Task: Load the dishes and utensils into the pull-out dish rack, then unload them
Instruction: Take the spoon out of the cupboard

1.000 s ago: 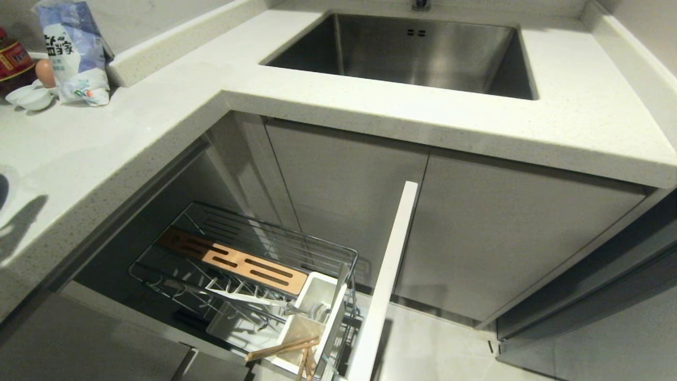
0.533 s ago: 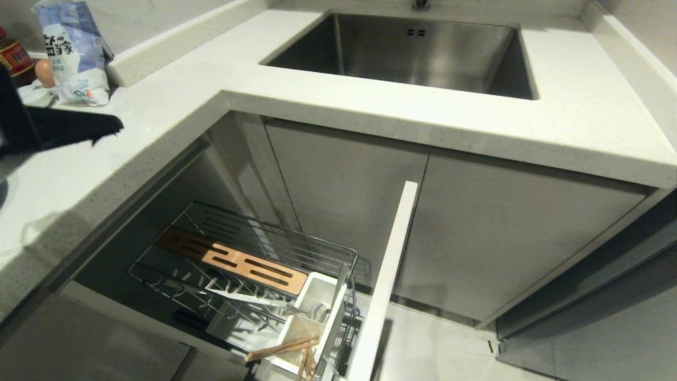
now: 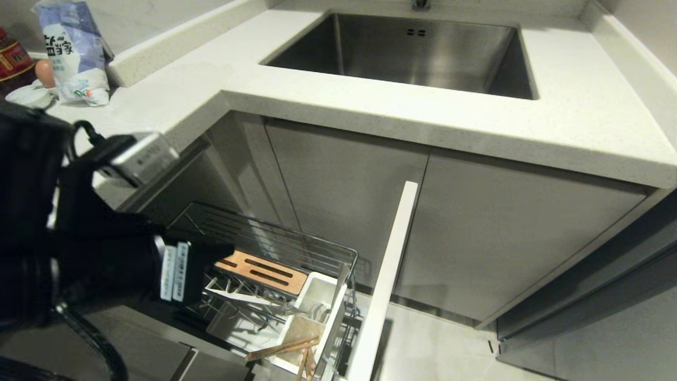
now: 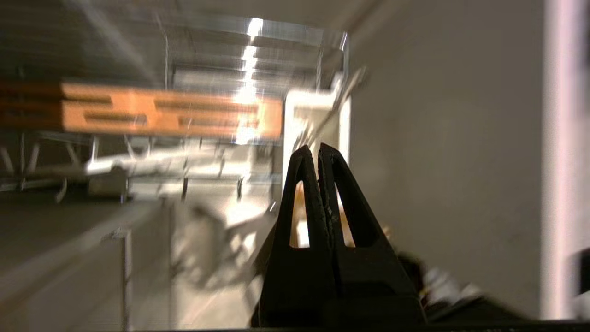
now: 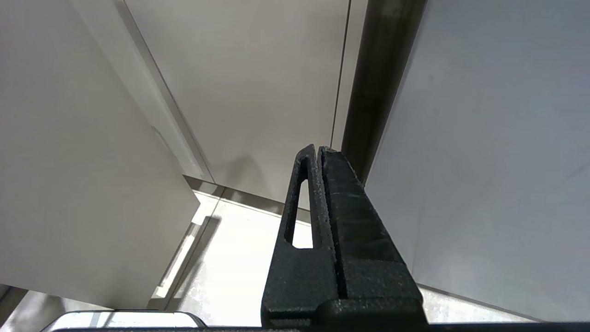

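While the rack stands pulled out: pull-out dish rack (image 3: 296, 275) sits near, below the counter.
Left gripper (image 4: 317, 152): fingers pressed together, empty, over the rack's left part.
Chopsticks (image 3: 283, 348): in the white caddy (image 3: 317, 312).
Right gripper (image 5: 318, 150): fingers together, by cabinet doors.

Left arm (image 3: 79, 254) hiding half the dish rack (image 3: 296, 248), chopsticks (image 3: 285, 348) cut off (lower edge), wrist view smeared

The pull-out dish rack (image 3: 296, 246) was shiny chrome wire with a matt wooden strip (image 3: 267, 271) and white plastic caddy (image 3: 317, 312), beneath a speckled stone table (image 3: 370, 114) and brushed steel sink (image 3: 418, 53)
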